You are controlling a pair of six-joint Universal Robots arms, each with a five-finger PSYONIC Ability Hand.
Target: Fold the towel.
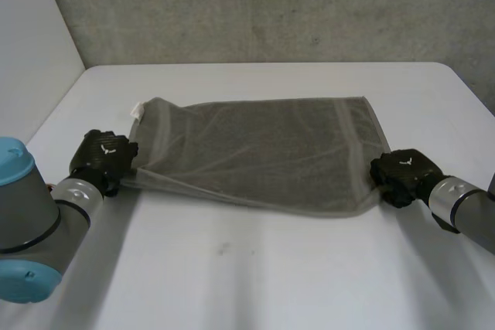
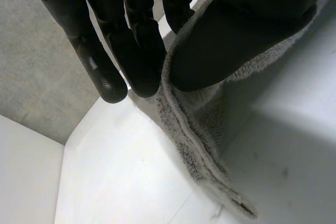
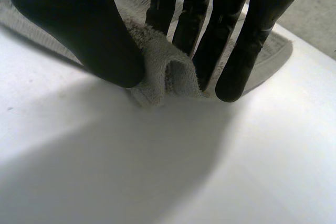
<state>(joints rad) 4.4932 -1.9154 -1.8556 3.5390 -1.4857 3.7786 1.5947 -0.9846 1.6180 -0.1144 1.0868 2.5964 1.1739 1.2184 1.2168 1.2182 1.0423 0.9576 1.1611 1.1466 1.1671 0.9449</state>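
Left hand [image 1: 100,158] and right hand [image 1: 402,174], wide apart, both pinch the towel [image 1: 263,148]

Near corners of towel [image 1: 255,152] hidden under left hand [image 1: 100,158], right hand [image 1: 404,174].

White table [image 1: 263,284] w/ rounded far corners, set against rough grey concrete wall [image 1: 271,5]. At left, plain white panel [image 1: 31,44] alongside table edge. Small dark mark [image 1: 223,249] on tabletop nr front centre.

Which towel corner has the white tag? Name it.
The far corner of the towel on the robot's left, beyond the left hand; a white tag sticks out there, none at the others.
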